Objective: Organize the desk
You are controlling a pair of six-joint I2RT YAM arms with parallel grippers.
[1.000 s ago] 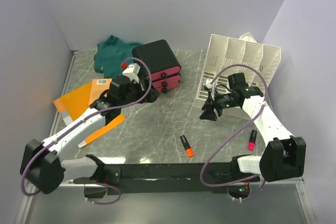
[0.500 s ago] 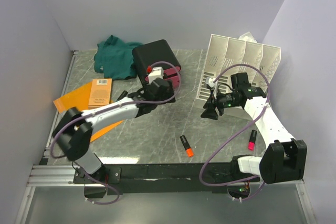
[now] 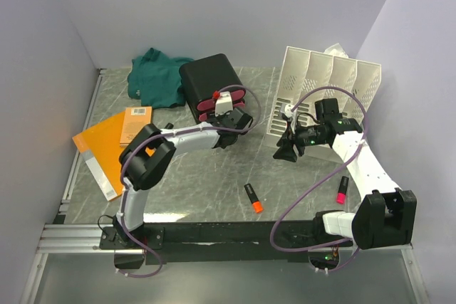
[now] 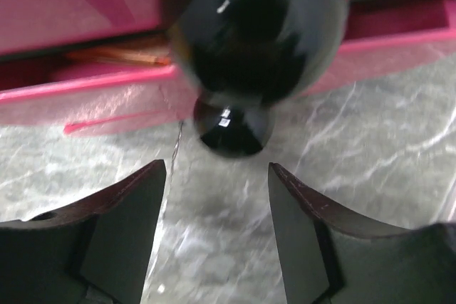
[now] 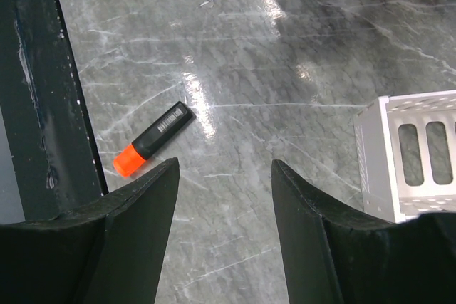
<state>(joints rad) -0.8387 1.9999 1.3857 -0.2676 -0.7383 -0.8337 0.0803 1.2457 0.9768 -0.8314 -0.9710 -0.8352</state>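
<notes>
At the pink drawer front the left gripper — jaws apart, black knob at twelve o'clock, right gripper over the desk, jaws apart, empty, orange marker at ten o'clock

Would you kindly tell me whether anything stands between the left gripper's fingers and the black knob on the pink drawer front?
Nothing visible does. The left gripper is open, and only bare desk lies between its fingers and the black knob on the pink drawer front.
</notes>
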